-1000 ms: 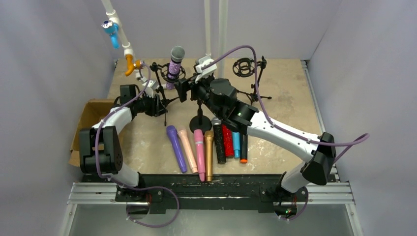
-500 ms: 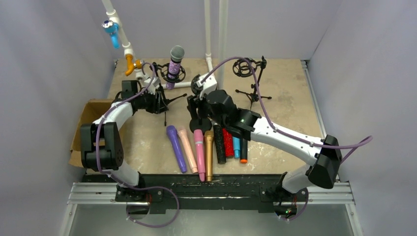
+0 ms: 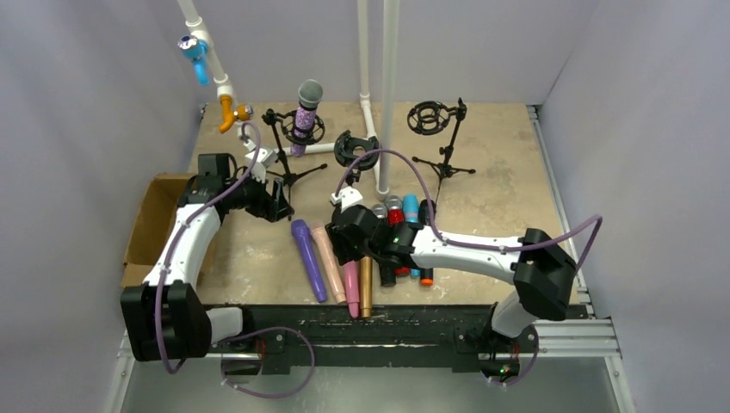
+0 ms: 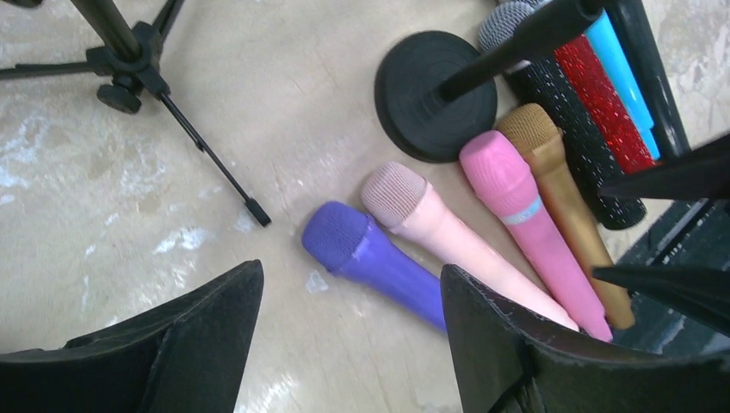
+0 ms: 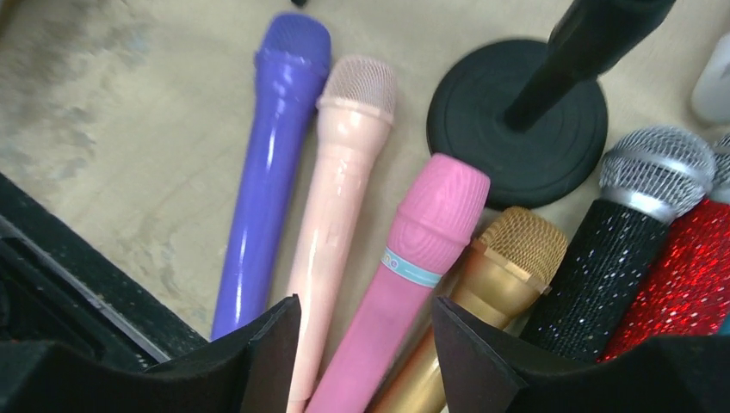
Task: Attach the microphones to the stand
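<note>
A purple glitter microphone (image 3: 307, 107) with a grey mesh head stands upright in the left tripod stand (image 3: 288, 146). Two more stands (image 3: 355, 148) (image 3: 437, 120) have bare mounts. Several microphones lie in a row on the table: purple (image 5: 275, 138), peach (image 5: 344, 163), pink (image 5: 430, 232), gold (image 5: 504, 262), black glitter (image 5: 611, 267) and red glitter (image 5: 689, 288). My right gripper (image 5: 366, 344) hangs open over the row, its jaws either side of the pink one's handle with gaps showing. My left gripper (image 4: 351, 292) is open over bare table beside the purple microphone's head (image 4: 340, 237).
A round black stand base (image 5: 516, 120) sits just behind the row. A tripod leg (image 4: 215, 163) reaches toward the purple head. A cardboard box (image 3: 155, 215) lies at the left edge. White pipes (image 3: 383, 77) rise at the back, with blue (image 3: 196, 53) and orange (image 3: 226, 112) pieces clipped on.
My right arm has swung down from the stands to the row of microphones, its jaws narrowing a little. My left gripper has drawn back from the tripod and opened wider.
</note>
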`<state>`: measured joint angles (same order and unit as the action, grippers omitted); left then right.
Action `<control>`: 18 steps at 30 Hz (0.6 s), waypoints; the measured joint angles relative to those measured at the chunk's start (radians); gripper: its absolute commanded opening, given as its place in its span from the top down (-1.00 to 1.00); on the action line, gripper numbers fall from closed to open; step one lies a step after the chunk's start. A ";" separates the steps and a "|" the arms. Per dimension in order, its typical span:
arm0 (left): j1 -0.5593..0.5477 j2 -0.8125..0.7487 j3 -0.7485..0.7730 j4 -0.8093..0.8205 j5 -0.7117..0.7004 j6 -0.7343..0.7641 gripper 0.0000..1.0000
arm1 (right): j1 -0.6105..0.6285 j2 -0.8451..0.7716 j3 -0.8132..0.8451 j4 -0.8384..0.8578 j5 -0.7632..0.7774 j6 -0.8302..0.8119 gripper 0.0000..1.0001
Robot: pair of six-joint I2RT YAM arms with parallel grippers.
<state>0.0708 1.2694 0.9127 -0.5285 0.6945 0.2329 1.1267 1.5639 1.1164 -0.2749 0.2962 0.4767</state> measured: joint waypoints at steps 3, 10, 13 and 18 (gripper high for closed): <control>0.001 -0.062 0.014 -0.091 -0.006 0.003 -0.53 | 0.008 0.046 -0.013 0.002 0.003 0.028 -0.14; 0.008 -0.188 0.053 -0.208 -0.029 -0.006 -0.60 | 0.021 0.149 -0.013 0.010 0.053 0.085 -0.08; 0.008 -0.221 0.092 -0.245 -0.044 -0.006 -0.62 | 0.021 0.179 -0.013 0.011 0.062 0.096 -0.08; 0.008 -0.252 0.125 -0.282 -0.056 -0.006 -0.69 | 0.021 0.229 -0.011 0.014 0.080 0.113 -0.08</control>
<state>0.0784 1.0176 1.0374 -0.8104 0.6380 0.2268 1.1473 1.7927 1.1049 -0.2604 0.3767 0.5896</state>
